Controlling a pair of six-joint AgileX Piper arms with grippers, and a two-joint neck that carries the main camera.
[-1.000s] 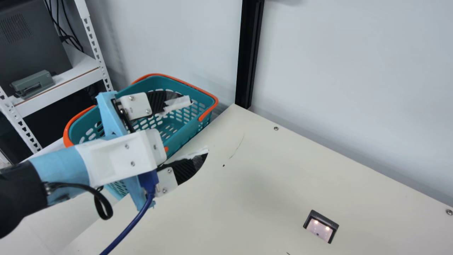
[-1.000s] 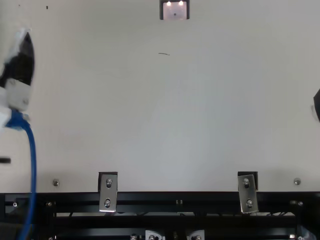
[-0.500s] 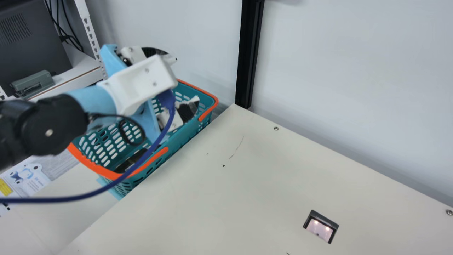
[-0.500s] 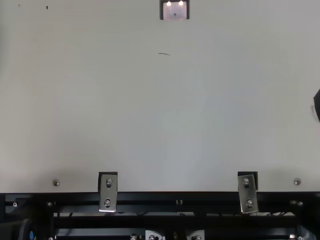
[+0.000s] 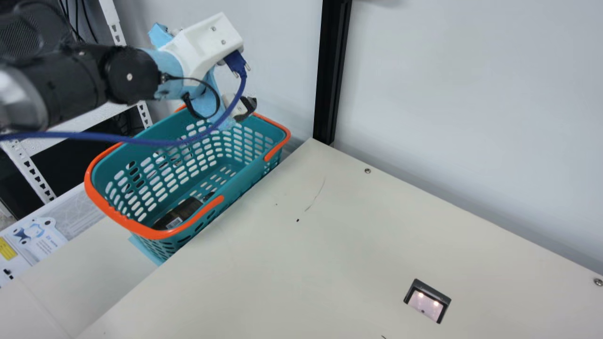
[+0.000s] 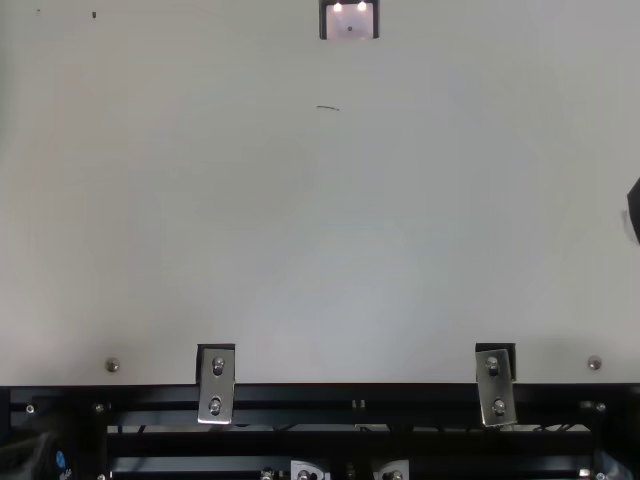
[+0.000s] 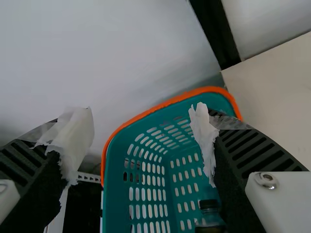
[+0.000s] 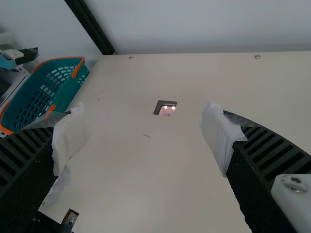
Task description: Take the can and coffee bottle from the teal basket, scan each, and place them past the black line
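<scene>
Bottle (image 5: 181,213) lies in the basket (image 5: 254,165), beyond the tabletop's (image 5: 358,235) left edge, near its far-left corner. Above the basket, the left claw (image 7: 141,115) gapes; the right claw (image 8: 144,111) is wide too. Scanning and placing seem wholly ahead, at the scanner (image 5: 426,301) first. Basket handles (image 5: 126,225) and wall (image 5: 461,117) could crowd the reach.

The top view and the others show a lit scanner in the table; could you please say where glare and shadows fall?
Top view: two bright spots on the scanner, a broad pale sheen across the cream table; main view: the same spots, plus soft shadow on the wall beside the teal basket; right wrist view: the two spots again.
</scene>
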